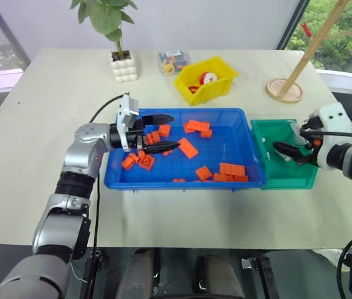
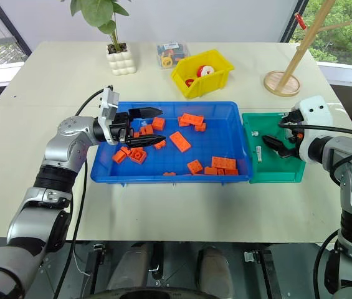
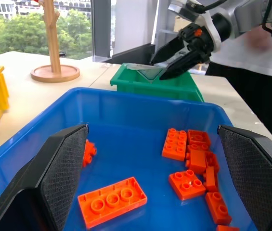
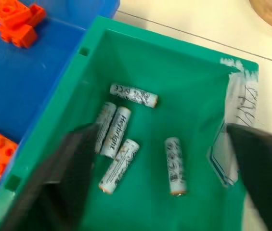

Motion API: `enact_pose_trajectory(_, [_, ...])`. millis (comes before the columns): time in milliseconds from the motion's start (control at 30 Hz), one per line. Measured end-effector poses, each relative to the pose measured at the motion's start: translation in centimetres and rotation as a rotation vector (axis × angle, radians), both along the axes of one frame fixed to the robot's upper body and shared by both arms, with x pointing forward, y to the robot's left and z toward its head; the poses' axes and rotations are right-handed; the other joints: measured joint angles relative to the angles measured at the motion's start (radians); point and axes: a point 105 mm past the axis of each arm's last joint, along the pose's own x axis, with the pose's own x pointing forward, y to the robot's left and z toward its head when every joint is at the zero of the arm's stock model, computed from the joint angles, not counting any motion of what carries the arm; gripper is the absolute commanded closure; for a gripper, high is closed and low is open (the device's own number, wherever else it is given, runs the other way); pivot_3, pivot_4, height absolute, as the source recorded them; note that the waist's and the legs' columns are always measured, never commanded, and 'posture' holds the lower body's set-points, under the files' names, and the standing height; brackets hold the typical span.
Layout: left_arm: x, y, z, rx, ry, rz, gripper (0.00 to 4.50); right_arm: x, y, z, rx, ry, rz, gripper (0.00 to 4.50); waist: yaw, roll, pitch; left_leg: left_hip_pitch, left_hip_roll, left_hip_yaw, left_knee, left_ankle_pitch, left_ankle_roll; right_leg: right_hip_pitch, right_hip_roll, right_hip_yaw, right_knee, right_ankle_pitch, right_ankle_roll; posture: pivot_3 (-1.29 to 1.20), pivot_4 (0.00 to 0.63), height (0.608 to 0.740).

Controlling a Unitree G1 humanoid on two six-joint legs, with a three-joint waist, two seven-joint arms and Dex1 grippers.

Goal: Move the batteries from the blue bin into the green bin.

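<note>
Bright, even daylight from the windows, soft shadows; the right wrist view's fingers (image 4: 265, 168) are motion-blurred

Right tool (image 4: 160, 183) fingers (image 4: 263, 168) smear into dark blur over the green bin (image 4: 193, 91), whose corners are cut off at the frame edges. Print on the batteries (image 4: 118, 132) is only partly legible. Contents of the clear box (image 1: 172, 61) beyond the yellow bin (image 1: 216, 84) are indistinct.
</note>
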Motion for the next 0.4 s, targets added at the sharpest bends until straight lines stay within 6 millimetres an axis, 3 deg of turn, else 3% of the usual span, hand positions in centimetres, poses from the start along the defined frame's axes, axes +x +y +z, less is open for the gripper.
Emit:
enact_pose_trajectory(200, [1.2,1.6,1.4,-0.069,-0.032,0.130,0.00,2.3,0.5,2.3,0.042,-0.162,0.001,0.06,-0.002,0.000,0.000,0.000,0.000,0.000,0.000,0.000,0.000,0.000,0.000,0.000,0.000,0.000,0.000,0.00,0.150,0.739])
enact_pose_trajectory(400, [2.1,5.9,4.7,-0.165,-0.120,0.353,0.00,5.2,0.3,3.8,0.109,-0.336,0.005,0.06,-0.006,0.000,0.000,0.000,0.000,0.000,0.000,0.000,0.000,0.000,0.000,0.000,0.001,0.000,0.000,0.00,0.150,0.739])
